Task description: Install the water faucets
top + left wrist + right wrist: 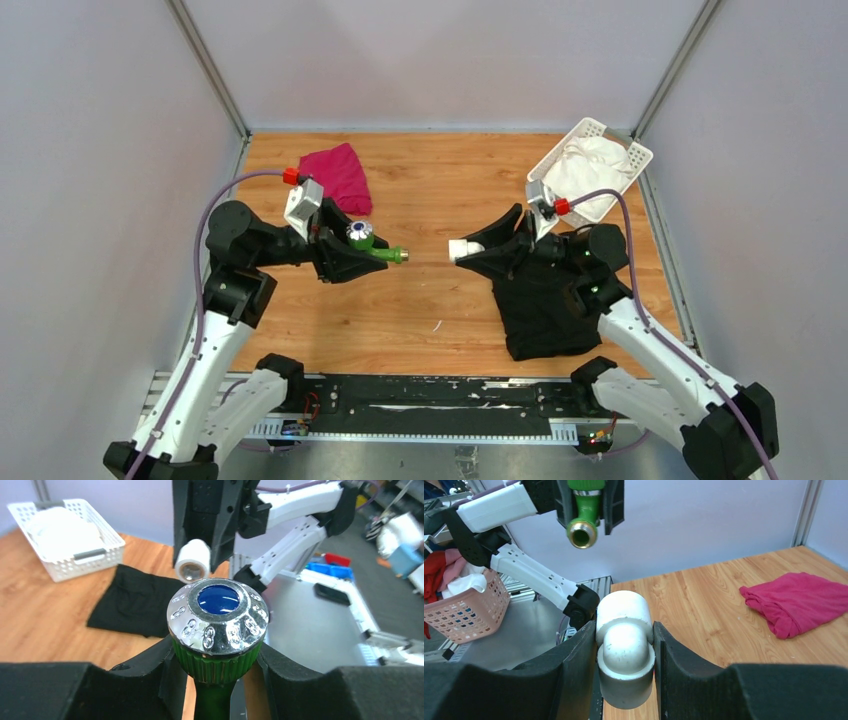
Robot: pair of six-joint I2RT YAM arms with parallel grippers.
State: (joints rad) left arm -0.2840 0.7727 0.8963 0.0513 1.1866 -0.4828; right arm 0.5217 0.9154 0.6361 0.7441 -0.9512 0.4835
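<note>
My left fingers (135,685) clamp the tap (377,250) under its knob (217,615), my right fingers (689,680) pinch the fitting (462,248), both raised over the bench (430,190), brass end facing socket across a gap, lined up for joining.

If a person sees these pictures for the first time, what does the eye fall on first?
Above the wooden table, the left pincer holds a small green plastic tap with a shiny round knob, and the right pincer holds a small white plastic pipe fitting, pointed at each other with a gap between. Next comes the crumpled pink cloth at the far left.
</note>
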